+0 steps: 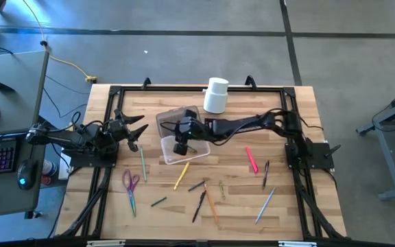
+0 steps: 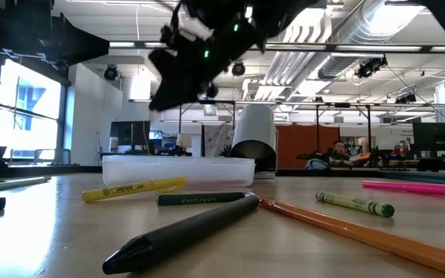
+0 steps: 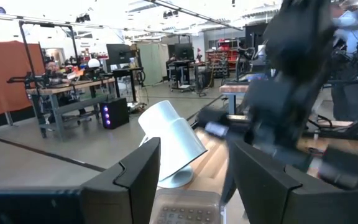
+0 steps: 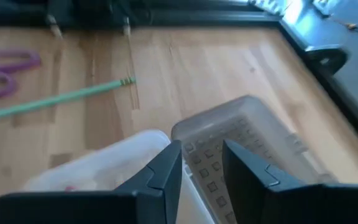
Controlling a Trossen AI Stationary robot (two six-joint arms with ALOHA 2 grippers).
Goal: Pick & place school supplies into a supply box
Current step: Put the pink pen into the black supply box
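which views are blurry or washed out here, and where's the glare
Low view: the black pen nearest the lens is soft, and the right arm overhead is a backlit silhouette against bright ceiling lights. Left wrist view: the right arm is smeared with motion blur. Right wrist view: washed out, the supply box hazy, glare in the far corner. High view: evenly lit, soft shadows.

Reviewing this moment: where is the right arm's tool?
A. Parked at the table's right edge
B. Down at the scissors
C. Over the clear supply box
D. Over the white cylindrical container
C. In the high view the right tool is stretched over the clear supply box in the middle of the table, and its wrist view looks down on the box's textured lid.
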